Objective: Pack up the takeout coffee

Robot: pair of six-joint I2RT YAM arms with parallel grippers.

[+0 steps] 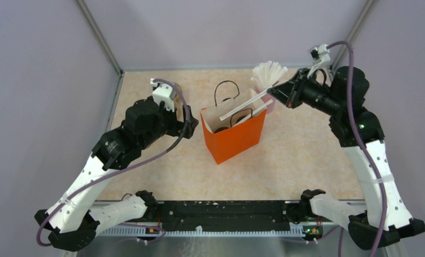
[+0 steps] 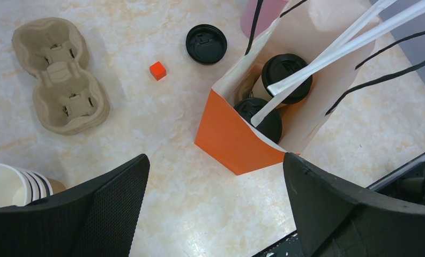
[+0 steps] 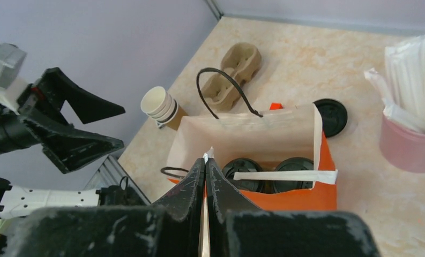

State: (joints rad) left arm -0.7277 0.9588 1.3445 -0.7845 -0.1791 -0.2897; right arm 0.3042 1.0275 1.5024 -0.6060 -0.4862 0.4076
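Two arms work over the marbled table (image 1: 306, 160), one on each side of the orange bag (image 1: 234, 136), which stands upright and open-topped near the table's middle. Left gripper (image 2: 214, 160): fingers spread wide apart, holding nothing, hovering above bare table just left of the bag. Right gripper (image 3: 205, 163): fingers pressed together on a white wrapped straw (image 1: 245, 104), positioned above the bag's far right corner; the straw slopes down into the bag opening. A brown pulp cup carrier (image 2: 60, 77) lies flat in the far left area, well apart from the bag. A pink cup (image 3: 408, 144) filled with white straws stands just behind the bag's right side. A stack of lidless cream cups (image 3: 159, 104) sits near the left wall. The takeout coffee (image 2: 286, 77) stands inside the bag, black lid on, beside a second lidded cup (image 2: 261, 118). A second straw (image 3: 285, 175) leans across the bag's rim. A loose black lid (image 2: 206, 44) lies flat behind the bag, with a small orange cube (image 2: 157, 70) near it.
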